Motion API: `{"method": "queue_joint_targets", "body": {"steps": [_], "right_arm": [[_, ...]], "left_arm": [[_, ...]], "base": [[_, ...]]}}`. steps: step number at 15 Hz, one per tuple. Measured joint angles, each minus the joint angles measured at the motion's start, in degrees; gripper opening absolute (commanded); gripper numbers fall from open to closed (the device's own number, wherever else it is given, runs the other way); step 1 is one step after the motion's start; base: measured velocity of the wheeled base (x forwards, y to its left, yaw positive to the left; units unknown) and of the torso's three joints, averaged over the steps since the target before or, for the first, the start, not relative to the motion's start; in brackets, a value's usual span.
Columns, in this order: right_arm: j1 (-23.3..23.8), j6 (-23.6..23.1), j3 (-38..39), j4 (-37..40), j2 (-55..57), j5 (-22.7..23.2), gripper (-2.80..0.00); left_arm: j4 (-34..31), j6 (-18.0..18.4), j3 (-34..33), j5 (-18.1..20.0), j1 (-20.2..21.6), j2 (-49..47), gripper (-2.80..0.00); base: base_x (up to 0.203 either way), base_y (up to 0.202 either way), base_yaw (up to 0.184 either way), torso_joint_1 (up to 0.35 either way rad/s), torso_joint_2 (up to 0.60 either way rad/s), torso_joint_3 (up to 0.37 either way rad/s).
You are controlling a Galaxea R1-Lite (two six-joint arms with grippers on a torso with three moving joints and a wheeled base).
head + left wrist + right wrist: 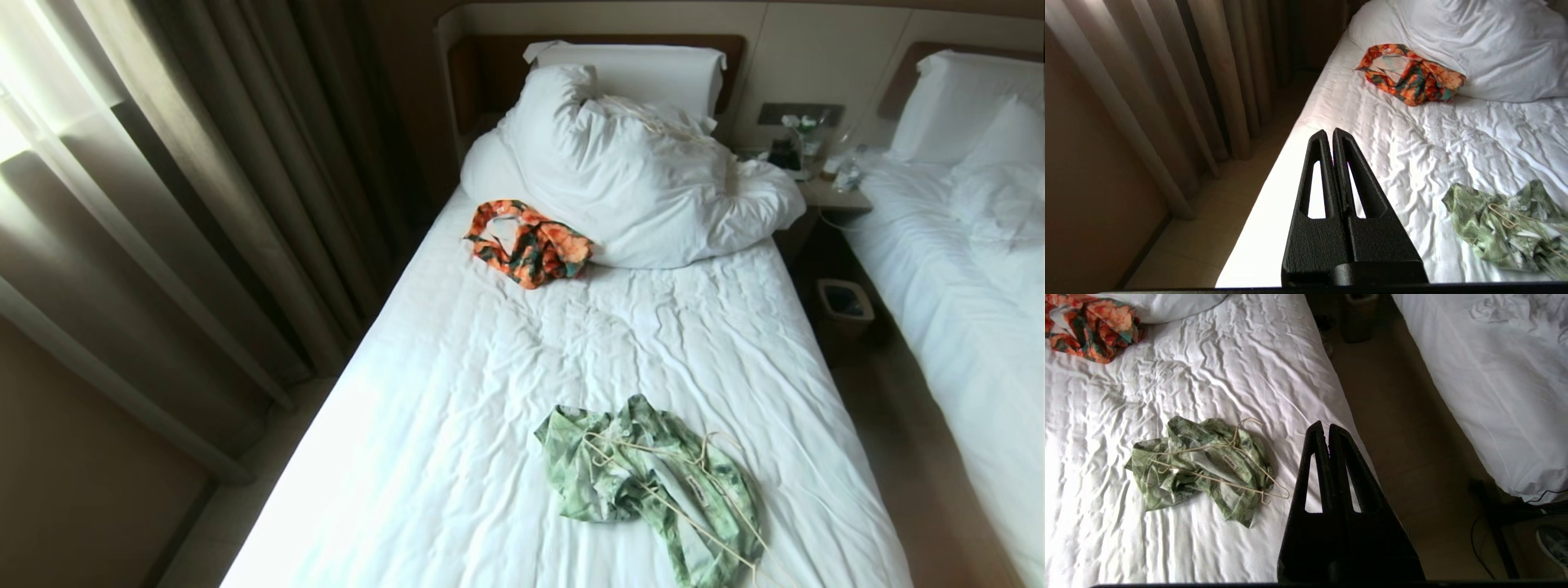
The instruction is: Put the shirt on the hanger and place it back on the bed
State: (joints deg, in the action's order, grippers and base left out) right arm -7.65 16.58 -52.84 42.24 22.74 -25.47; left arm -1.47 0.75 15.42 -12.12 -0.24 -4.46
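White, wrinkled sheeting covers the bed (490, 392) in the head view. Pillows (637, 163) are heaped against the dark headboard (490, 73), with an orange patterned garment (529, 242) just below them. The shirt (645, 482) lies crumpled near the foot end, and the hanger (694, 490) rests loose on top of it. Curtains (204, 204) hang along one side; a second bed (963, 269) stands across a narrow aisle containing a waste bin (845, 304). Neither arm appears here.

Left wrist view: the left gripper (1332, 134) hovers over the curtain-side edge of the bed, fingers pressed together, holding nothing. The shirt lies well apart from it, toward the opposite edge.

Right wrist view: the right gripper (1324, 428) hovers above the aisle-side edge of the bed, fingers together and empty. The shirt and hanger lie near it, just inboard, not touching.
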Motion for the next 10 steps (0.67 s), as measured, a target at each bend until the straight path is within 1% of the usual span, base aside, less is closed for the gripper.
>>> {"method": "queue_joint_targets", "body": {"steps": [2, 5, 6, 7, 9, 10], "right_arm": [[4.2, -3.0, 7.1, -5.2, -7.0, 3.4, -2.80], [6.7, -9.2, 22.0, -17.7, -15.7, 10.5, -2.80], [7.0, -10.5, 27.3, -22.2, -17.6, 13.2, -2.80], [7.3, -11.5, 32.9, -27.3, -19.2, 16.0, -2.80], [7.5, -13.8, 42.9, -38.2, -21.2, 21.1, -2.80], [7.6, -15.5, 47.4, -43.9, -21.8, 23.5, -2.80]], "left_arm": [[0.5, 0.3, -4.0, 4.8, 0.0, 2.7, -2.80], [0.6, 0.7, -7.8, 11.1, 0.0, 4.2, -2.80], [0.6, 0.9, -9.0, 12.2, 0.0, 4.4, -2.80], [0.6, 1.5, -10.8, 12.6, 0.0, 4.5, -2.80], [0.6, 4.1, -14.0, 13.1, 0.0, 4.6, -2.80], [0.6, 4.5, -14.7, 13.5, 0.0, 4.6, -2.80]], "base": [[0.000, 0.000, 0.000, 0.000, 0.00, 0.000], [0.000, 0.000, 0.000, 0.000, 0.00, 0.000], [0.000, 0.000, 0.000, 0.000, 0.00, 0.000], [0.000, 0.000, 0.000, 0.000, 0.00, 0.000], [0.000, 0.000, 0.000, 0.000, 0.00, 0.000], [0.000, 0.000, 0.000, 0.000, 0.00, 0.000]]}}
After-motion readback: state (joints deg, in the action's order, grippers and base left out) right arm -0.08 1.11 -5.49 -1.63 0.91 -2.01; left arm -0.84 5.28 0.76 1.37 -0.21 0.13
